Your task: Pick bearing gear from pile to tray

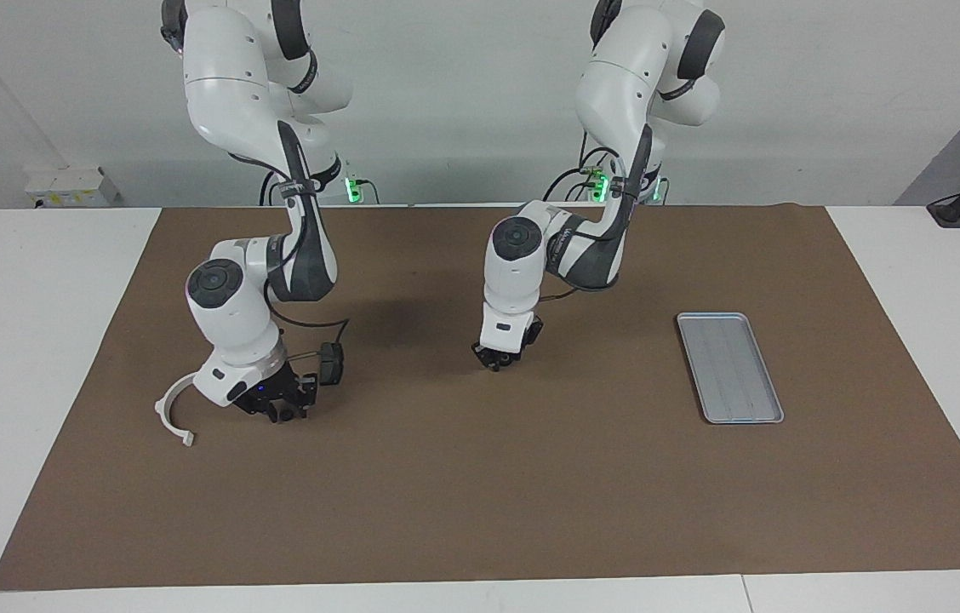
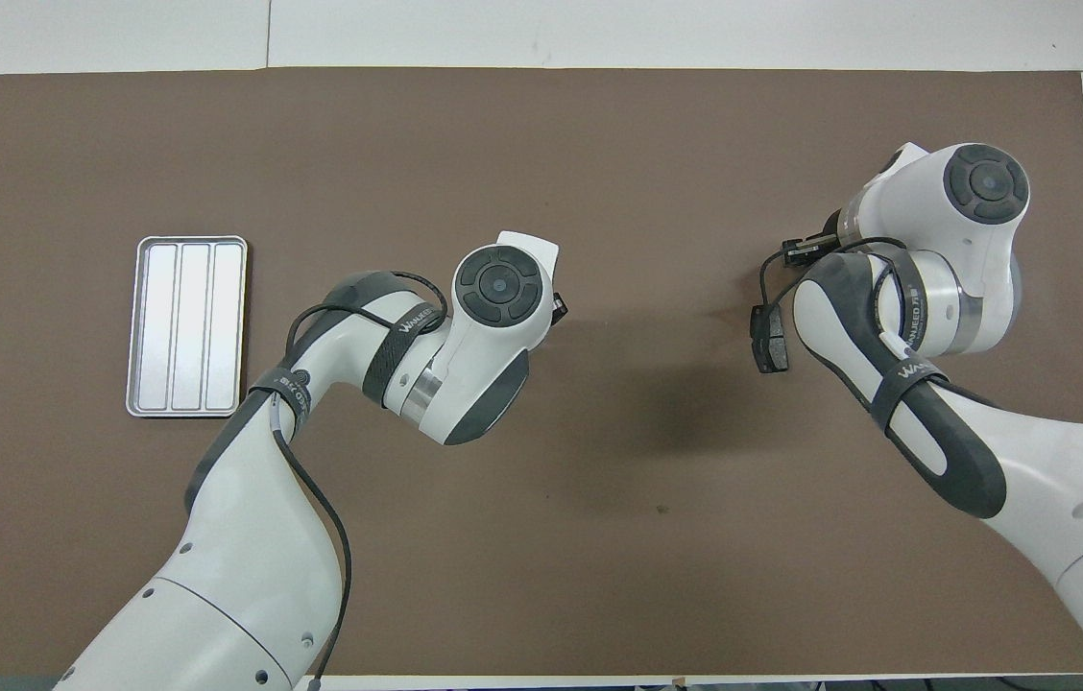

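Facing view: right gripper [image 1: 274, 412] low on the mat inside the pile [image 1: 259, 396], white half-ring bracket [image 1: 172, 415] at its 9 o'clock, dark brake pad [image 1: 329, 364] at its 1 o'clock; whether its fingers are spread or closed, cannot tell. Left gripper [image 1: 495, 361] low near mat centre, fingers part open and closing, no piece to be seen between them. Tray [image 1: 729, 366] lies at 3 o'clock from it, long axis roughly 12-to-6, nearer the left arm
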Robot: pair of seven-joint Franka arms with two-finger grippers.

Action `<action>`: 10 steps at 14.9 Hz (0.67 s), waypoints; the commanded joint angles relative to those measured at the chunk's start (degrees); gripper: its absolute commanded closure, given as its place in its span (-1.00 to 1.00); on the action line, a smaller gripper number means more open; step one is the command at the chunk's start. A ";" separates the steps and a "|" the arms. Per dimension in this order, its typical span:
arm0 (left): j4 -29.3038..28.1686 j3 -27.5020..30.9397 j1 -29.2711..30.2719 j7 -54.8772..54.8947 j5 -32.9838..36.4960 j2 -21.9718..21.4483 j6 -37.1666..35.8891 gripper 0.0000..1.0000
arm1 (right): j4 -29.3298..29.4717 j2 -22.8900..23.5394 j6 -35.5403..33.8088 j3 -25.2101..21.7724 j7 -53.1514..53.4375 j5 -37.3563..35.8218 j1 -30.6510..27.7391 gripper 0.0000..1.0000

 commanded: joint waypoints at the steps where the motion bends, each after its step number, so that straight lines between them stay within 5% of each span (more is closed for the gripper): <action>1: -2.00 0.18 -0.43 -1.22 0.72 -0.38 0.77 0.45 | -0.92 -0.29 0.07 0.89 -0.37 0.32 -0.86 0.10; 2: -2.00 0.18 -0.43 -1.22 0.72 -0.39 0.42 0.83 | -1.01 -0.20 0.34 0.89 -0.45 0.32 -0.86 0.10; 3: -1.92 0.27 -0.43 -1.22 0.81 -0.39 0.15 1.00 | -1.01 -0.12 0.51 0.89 -0.54 0.23 -0.86 0.13; 8: 1.06 0.27 0.18 -1.22 0.90 -0.82 -5.27 1.00 | -1.01 -0.03 0.52 0.89 -0.28 0.32 -0.86 0.88; 10: 2.91 0.36 1.32 -1.04 0.99 -2.66 -9.41 1.00 | -1.01 -0.03 0.43 0.89 -0.28 0.32 -0.86 1.00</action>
